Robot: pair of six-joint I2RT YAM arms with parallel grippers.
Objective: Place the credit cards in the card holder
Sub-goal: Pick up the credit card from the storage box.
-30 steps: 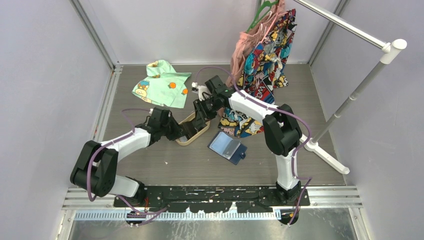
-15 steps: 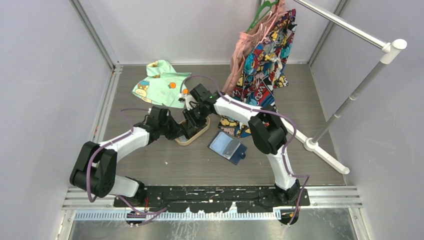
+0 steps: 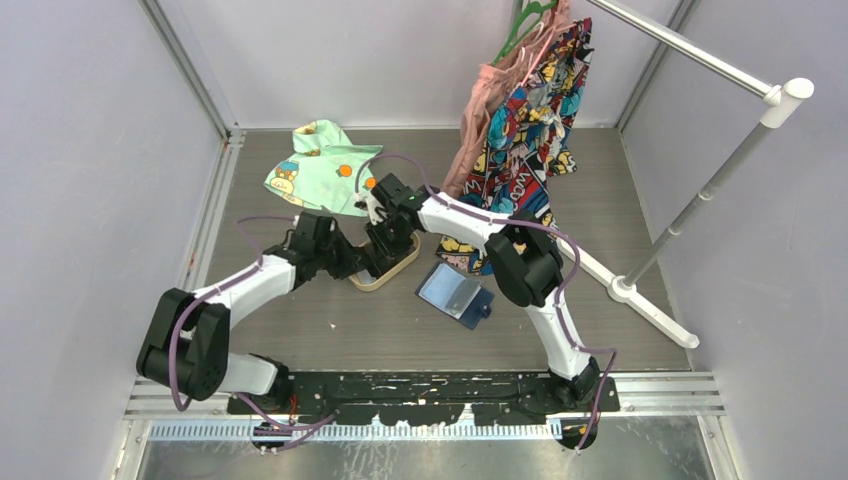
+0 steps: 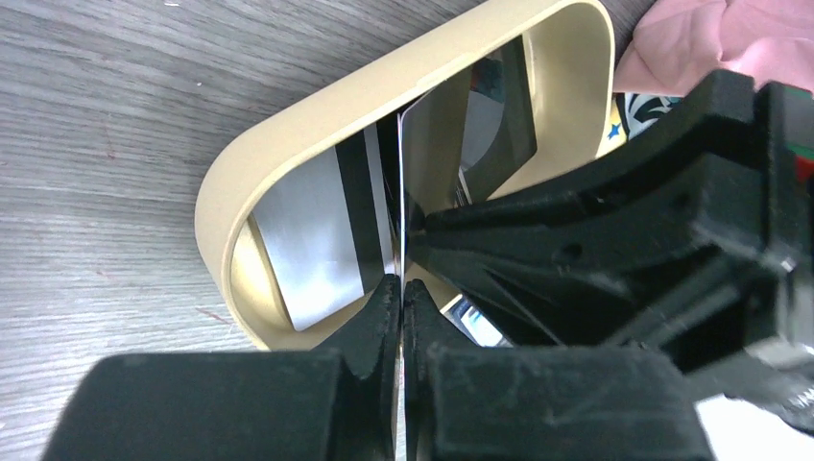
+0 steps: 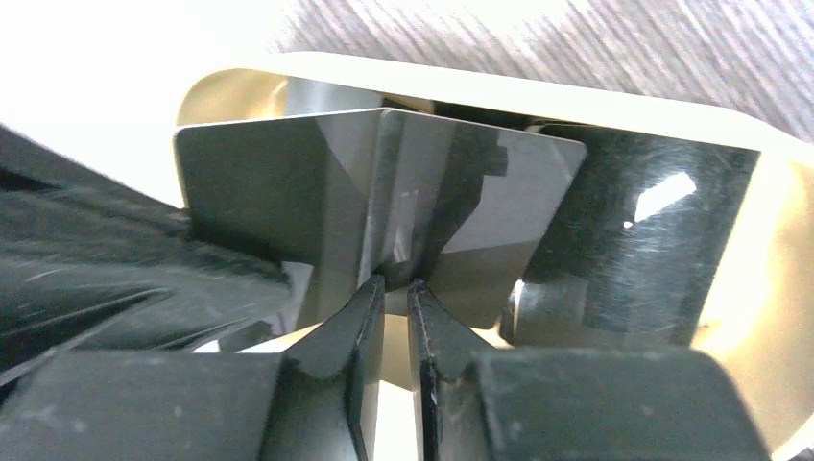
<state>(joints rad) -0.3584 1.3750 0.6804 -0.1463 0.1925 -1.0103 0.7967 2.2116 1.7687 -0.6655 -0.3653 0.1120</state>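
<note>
Closest to the arm bases, I see the navy card holder [image 3: 452, 290] lying open on the bench [image 3: 330, 330], its pale blue-grey inside facing up. It sits just right of the tan oval tray [image 4: 288, 152] and a little nearer than it, with neither arm touching it.

My left gripper [image 4: 400, 288] reaches the tray from its near-left side. Its jaws are clamped on one edge of a dark card [image 5: 278, 182] that stands upright over the middle of the tray. The card is a thin line in the left wrist view and a broad, glossy grey face in the right wrist view.

My right gripper [image 5: 395, 288] comes at the tray from its far side, tips close against that card's face. Its jaws are almost together with only a sliver of gap, and a pale strip runs into the gap. I cannot tell whether they grip anything.

Under the raised card, other credit cards [image 4: 317, 250] lie inside the tray, silvery with black stripes.

Beyond the tray to the far left, a pale green printed cloth [image 3: 322, 165] lies on the bench. Beyond it to the far right hang a cartoon-print garment [image 3: 525, 120] and a pink garment [image 3: 482, 108]. The white rack pole [image 3: 700, 190] slants further right of the tray.
</note>
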